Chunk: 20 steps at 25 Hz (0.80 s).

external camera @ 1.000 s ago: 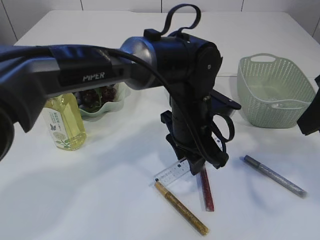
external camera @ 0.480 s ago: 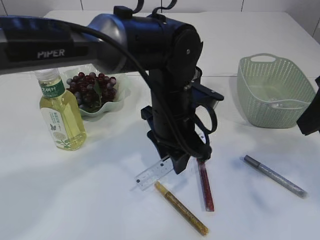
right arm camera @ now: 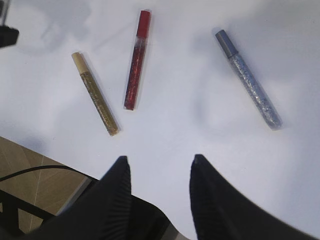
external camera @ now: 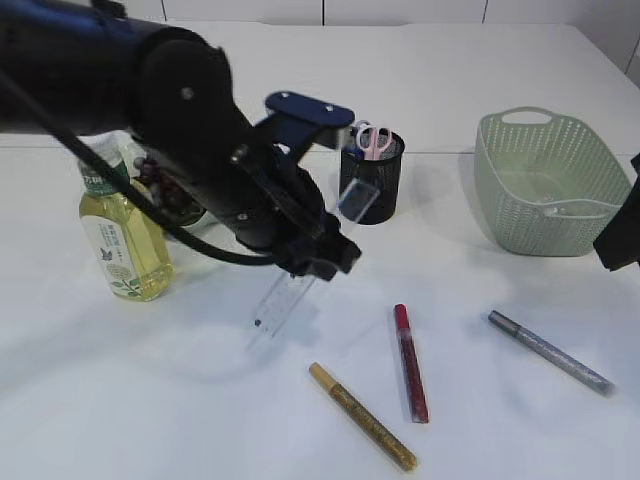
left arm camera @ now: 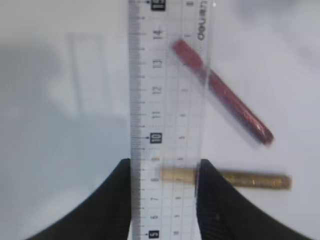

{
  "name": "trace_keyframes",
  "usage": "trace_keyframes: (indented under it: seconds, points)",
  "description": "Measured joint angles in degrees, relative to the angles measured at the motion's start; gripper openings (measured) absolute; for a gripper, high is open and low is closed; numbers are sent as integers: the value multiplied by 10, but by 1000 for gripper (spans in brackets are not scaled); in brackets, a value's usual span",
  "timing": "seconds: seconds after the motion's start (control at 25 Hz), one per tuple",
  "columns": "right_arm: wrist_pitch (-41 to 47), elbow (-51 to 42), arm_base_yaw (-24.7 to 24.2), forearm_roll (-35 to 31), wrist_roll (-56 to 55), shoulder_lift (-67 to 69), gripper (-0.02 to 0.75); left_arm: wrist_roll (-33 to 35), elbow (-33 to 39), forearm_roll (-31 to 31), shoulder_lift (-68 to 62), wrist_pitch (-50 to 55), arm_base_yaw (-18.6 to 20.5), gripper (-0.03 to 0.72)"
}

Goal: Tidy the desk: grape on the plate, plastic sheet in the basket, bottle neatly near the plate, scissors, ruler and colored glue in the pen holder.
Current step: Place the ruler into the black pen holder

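My left gripper (left arm camera: 165,165) is shut on the edges of the clear ruler (left arm camera: 167,100). In the exterior view the ruler (external camera: 300,282) hangs tilted above the table, left of the black pen holder (external camera: 372,190), which holds the pink-handled scissors (external camera: 375,140). Three glue pens lie on the table: red (external camera: 410,362), gold (external camera: 362,415) and silver (external camera: 550,352). The bottle (external camera: 122,238) stands at the left. The grapes (external camera: 152,172) peek out behind the left arm, which hides the plate. My right gripper (right arm camera: 159,160) hovers open and empty near the table's front edge. The plastic sheet is out of view.
A pale green basket (external camera: 545,185) stands at the back right. The left arm spans the left half of the exterior view. The table edge and brown floor (right arm camera: 30,175) show at the lower left of the right wrist view.
The left arm has risen and swung left, lifting the ruler off the table from beside the red and gold pens. The pen holder and scissors are now uncovered. The right arm stayed still.
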State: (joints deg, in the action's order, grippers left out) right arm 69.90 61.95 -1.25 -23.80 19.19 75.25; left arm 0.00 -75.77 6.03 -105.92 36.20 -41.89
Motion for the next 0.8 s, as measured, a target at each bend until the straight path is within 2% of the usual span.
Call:
trace_keyframes:
  seconds: [0.12, 0.4, 0.64, 0.8]
  points:
    - [0, 0, 0, 0, 2, 0, 323, 0, 28, 0, 26, -116, 17, 281]
    - [0, 0, 0, 0, 19, 0, 323, 0, 34, -1, 16, -368, 35, 281]
    - [0, 0, 0, 0, 27, 0, 323, 0, 34, -3, -42, -613, 37, 281]
    - [0, 0, 0, 0, 38, 0, 323, 0, 32, -3, -95, -738, 40, 281]
